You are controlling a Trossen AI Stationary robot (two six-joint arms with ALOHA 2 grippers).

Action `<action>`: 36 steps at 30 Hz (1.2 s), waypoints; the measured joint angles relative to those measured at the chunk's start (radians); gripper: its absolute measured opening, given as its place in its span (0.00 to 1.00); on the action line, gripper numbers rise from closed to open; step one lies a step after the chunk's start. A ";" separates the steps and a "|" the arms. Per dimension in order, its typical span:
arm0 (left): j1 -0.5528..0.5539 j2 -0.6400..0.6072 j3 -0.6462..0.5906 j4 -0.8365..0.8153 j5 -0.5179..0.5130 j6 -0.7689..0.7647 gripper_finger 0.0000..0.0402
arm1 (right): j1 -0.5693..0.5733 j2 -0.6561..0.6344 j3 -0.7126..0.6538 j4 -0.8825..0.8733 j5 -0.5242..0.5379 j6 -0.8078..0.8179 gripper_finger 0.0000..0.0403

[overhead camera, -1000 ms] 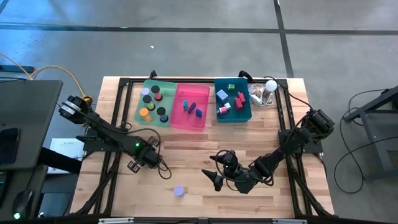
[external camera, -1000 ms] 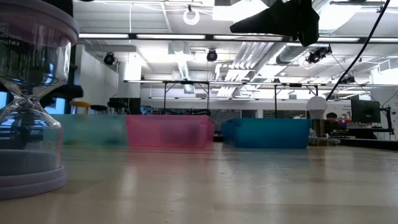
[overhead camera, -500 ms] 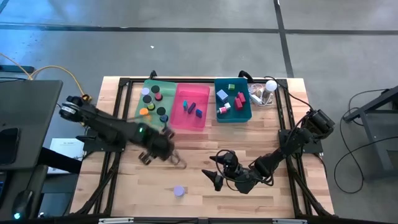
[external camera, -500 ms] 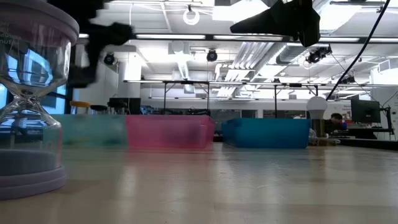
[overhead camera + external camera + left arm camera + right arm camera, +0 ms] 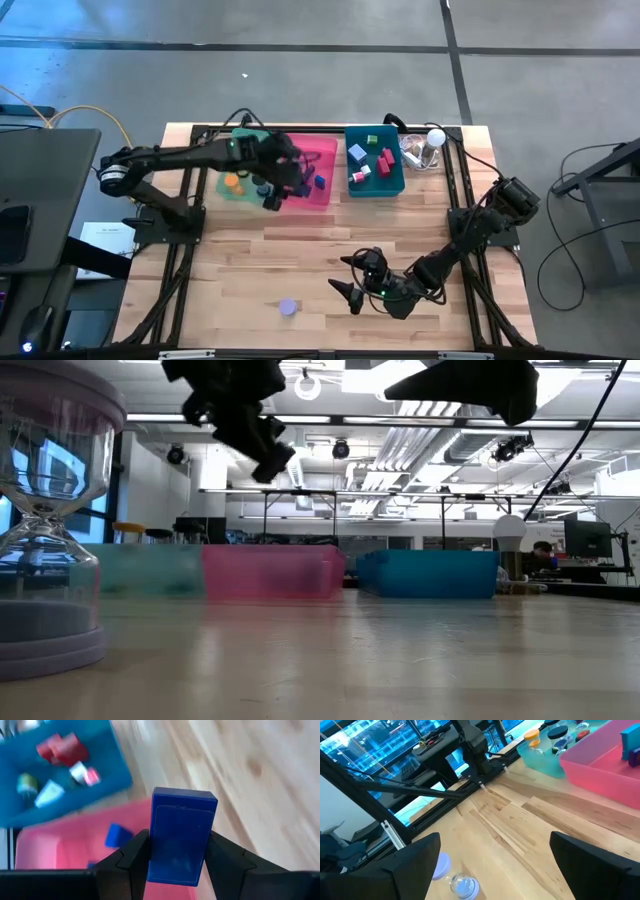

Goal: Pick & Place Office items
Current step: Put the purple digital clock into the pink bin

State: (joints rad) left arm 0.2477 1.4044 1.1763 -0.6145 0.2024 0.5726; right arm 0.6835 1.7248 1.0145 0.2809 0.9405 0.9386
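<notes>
Your left gripper (image 5: 283, 186) hangs over the near edge of the pink bin (image 5: 325, 148), raised well above the table (image 5: 330, 250), its fingers (image 5: 131, 857) clamped on the flat sides of a smooth, rectangular blue block (image 5: 180, 836). Inside the pink bin lies another small blue block (image 5: 118, 835) on the glossy plastic floor. The green bin (image 5: 228, 183) sits touching it on one side and holds small sand timers with orange and black caps; the teal bin (image 5: 394, 185) stands just beside it on the other, with red blocks (image 5: 64, 751) and pale pieces inside.

Your right gripper (image 5: 352, 288) is held well above the table near the table's front edge, fingers spread wide and empty. Between the two arms the bare wood planks are open. A lavender-capped sand timer (image 5: 288, 308) of clear glass stands near the front edge, well apart from the bins.
</notes>
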 joint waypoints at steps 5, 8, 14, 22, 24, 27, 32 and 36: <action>0.083 0.011 0.000 0.073 0.098 -0.028 0.39 | 0.004 0.000 0.000 0.000 0.000 0.000 0.91; 0.105 0.033 -0.002 0.054 0.099 -0.038 0.39 | 0.007 0.000 0.000 0.000 -0.001 0.000 0.91; 0.126 0.126 -0.003 0.036 0.144 -0.036 0.39 | 0.023 0.000 0.000 0.000 0.002 0.004 0.91; 0.129 0.212 -0.004 0.034 0.162 -0.017 0.39 | 0.035 0.000 0.000 0.007 0.010 0.005 0.91; 0.129 0.217 -0.004 0.028 0.123 -0.025 0.39 | 0.035 0.000 0.000 0.007 0.010 0.006 0.91; 0.130 0.224 -0.004 0.027 0.075 -0.035 0.39 | 0.035 0.000 0.000 0.007 0.010 0.007 0.91; 0.139 0.224 -0.004 0.022 0.051 -0.065 0.39 | 0.035 0.000 0.000 0.007 0.010 0.011 0.91; 0.141 0.224 -0.005 0.014 0.018 -0.099 0.39 | 0.035 0.000 0.000 0.008 0.010 0.011 0.91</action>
State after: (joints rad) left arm 0.3889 1.6279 1.1717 -0.6008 0.2207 0.4734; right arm 0.7185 1.7248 1.0142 0.2886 0.9508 0.9501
